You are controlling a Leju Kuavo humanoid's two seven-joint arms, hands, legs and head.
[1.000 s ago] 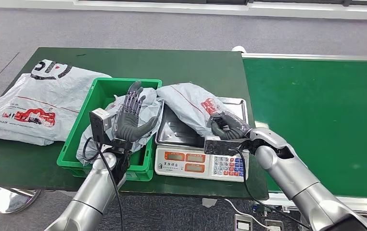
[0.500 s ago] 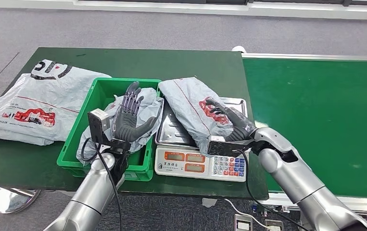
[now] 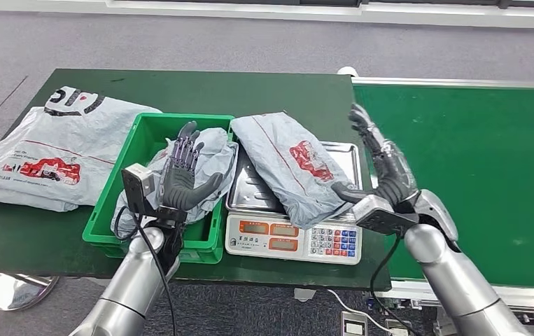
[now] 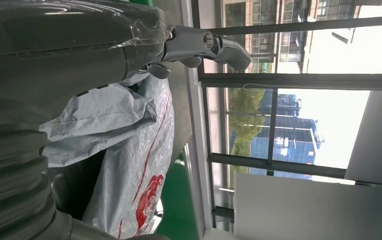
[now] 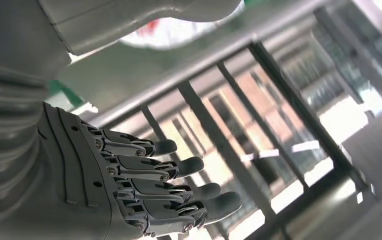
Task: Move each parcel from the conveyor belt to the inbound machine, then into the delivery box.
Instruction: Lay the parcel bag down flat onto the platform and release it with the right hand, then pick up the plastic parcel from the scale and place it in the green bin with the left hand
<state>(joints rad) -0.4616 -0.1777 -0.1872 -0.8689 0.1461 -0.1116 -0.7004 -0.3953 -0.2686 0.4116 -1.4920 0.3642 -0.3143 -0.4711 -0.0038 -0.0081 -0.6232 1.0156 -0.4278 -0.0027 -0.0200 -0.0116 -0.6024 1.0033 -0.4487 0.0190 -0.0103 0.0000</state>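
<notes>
The grey parcel (image 3: 293, 164) with a red logo lies across the scale (image 3: 293, 224), just left of the right hand (image 3: 383, 168), whose fingers are spread and holding nothing. The left hand (image 3: 183, 171) is raised over the green bin (image 3: 120, 203), fingers apart, empty too. The printing's too small to read.

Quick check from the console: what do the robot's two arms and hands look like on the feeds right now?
Both arms are smooth silver tubes. The left hand and right hand have a dark grey palm and thumb, with slimmer dark segmented fingers showing metal pins. A grey ribbed cover sits behind each wrist, with a small boxy camera module there and a black cable trailing down the forearm.
</notes>
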